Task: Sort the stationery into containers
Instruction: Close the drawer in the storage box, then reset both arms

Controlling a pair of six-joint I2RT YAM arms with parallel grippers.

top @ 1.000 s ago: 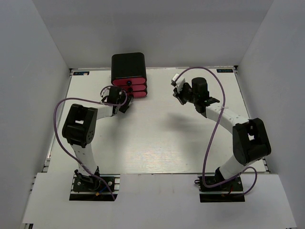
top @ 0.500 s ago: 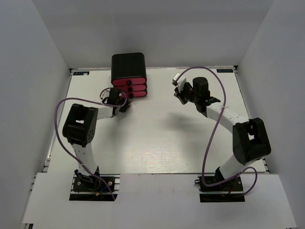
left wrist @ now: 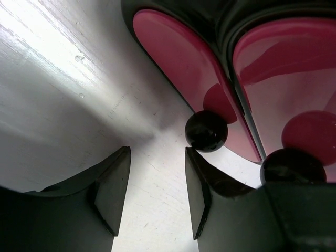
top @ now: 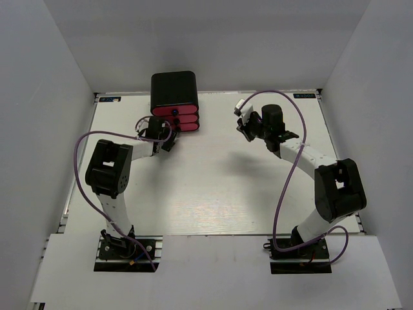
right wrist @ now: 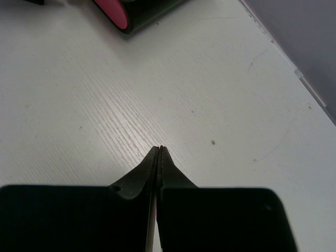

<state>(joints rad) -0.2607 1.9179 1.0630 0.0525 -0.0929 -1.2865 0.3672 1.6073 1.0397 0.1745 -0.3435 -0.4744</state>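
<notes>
The black cabinet (top: pixel 173 89) stands at the back left of the table with three stacked pink-red drawers (top: pixel 176 120) facing me, all closed. My left gripper (top: pixel 166 138) is open just in front of the drawers. In the left wrist view the left gripper (left wrist: pixel 156 157) is low over the table, and a round black knob (left wrist: pixel 206 131) sits right off its right fingertip (left wrist: pixel 195 173). A second knob (left wrist: pixel 292 165) and the pink drawer fronts (left wrist: pixel 178 63) fill the upper right. My right gripper (top: pixel 244 126) (right wrist: pixel 160 149) is shut and empty over bare table. No pens or eraser are in view.
The white table (top: pixel 213 174) is boxed in by grey walls on three sides. In the right wrist view the cabinet's corner (right wrist: pixel 139 13) is at the top and the table's edge against the wall (right wrist: pixel 299 73) runs down the right.
My left gripper has crept slightly closer to the drawers. My right arm has shifted a little to the right; its jaws stay shut.
</notes>
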